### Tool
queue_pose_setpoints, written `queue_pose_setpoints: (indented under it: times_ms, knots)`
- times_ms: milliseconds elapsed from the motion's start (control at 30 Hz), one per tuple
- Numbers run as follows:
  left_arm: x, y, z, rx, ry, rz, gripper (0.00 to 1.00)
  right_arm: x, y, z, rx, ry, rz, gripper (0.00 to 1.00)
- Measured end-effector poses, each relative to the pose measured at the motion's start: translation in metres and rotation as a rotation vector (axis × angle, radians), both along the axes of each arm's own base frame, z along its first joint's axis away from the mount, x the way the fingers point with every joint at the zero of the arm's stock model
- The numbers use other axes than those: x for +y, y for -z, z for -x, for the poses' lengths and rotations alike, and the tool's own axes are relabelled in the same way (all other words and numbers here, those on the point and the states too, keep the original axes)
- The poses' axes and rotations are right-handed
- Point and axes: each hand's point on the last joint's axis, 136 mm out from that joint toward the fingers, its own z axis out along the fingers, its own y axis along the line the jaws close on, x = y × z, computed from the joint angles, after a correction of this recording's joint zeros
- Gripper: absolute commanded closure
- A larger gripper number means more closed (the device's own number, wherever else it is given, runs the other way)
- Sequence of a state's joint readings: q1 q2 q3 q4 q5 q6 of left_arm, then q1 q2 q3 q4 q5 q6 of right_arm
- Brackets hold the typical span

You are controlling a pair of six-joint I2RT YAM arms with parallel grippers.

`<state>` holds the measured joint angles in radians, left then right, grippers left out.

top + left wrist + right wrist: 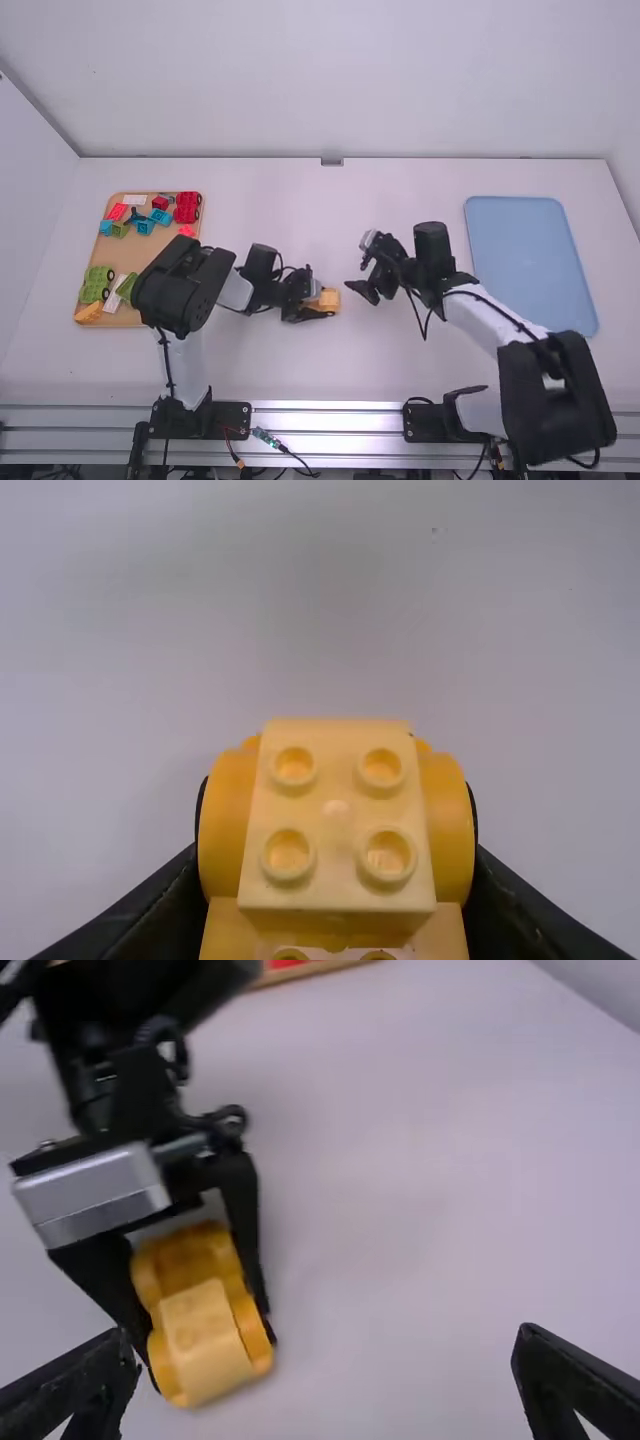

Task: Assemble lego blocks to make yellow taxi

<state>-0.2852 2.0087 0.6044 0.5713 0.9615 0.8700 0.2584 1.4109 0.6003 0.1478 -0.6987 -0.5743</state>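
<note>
Near the middle of the table, my left gripper [318, 302] is shut on a yellow-orange block car [329, 300]. In the left wrist view the car [336, 815], with studs on top and rounded orange sides, sits between the fingertips of my left gripper [336, 825]. My right gripper [362, 289] stands open just right of the car. In the right wrist view, nothing is between the wide-apart fingers of my right gripper [325, 1360]; the car [205, 1335] lies off to one side in the left gripper.
At the far left, a wooden tray [150, 260] holds several loose blocks, including red wheeled base [187, 207] and green wheeled base [96, 284]. A blue tray [530, 262] lies at the right.
</note>
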Motion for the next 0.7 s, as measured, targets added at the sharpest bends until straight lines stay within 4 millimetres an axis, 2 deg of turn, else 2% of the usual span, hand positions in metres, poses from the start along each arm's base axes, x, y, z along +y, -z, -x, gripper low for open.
queue_pose_setpoints:
  times_ms: [67, 100, 133, 233, 267, 533, 700]
  knots:
    - [0.000, -0.001, -0.005, 0.011, -0.013, -0.006, 0.47, -0.014, -0.004, -0.003, 0.012, 0.071, 0.025, 0.01]
    - [0.000, -0.001, -0.005, 0.012, -0.014, -0.006, 0.45, -0.015, -0.005, -0.004, 0.011, 0.079, 0.026, 0.01]
    - [-0.001, -0.001, -0.009, 0.023, -0.022, -0.015, 0.32, -0.022, -0.010, -0.006, 0.005, 0.114, 0.036, 0.01]
    - [-0.001, -0.001, -0.014, 0.047, -0.029, -0.032, 0.19, -0.030, -0.015, -0.006, 0.001, 0.149, 0.046, 0.01]
    - [-0.001, -0.001, -0.014, 0.048, -0.026, -0.035, 0.02, -0.030, -0.015, -0.006, 0.001, 0.153, 0.047, 0.01]
    - [-0.002, -0.006, -0.015, 0.141, 0.013, -0.075, 0.01, -0.031, -0.018, -0.008, -0.026, 0.154, 0.057, 0.01]
    - [0.007, -0.014, -0.011, 0.295, -0.008, -0.185, 0.01, -0.031, -0.018, -0.009, -0.031, 0.154, 0.062, 0.01]
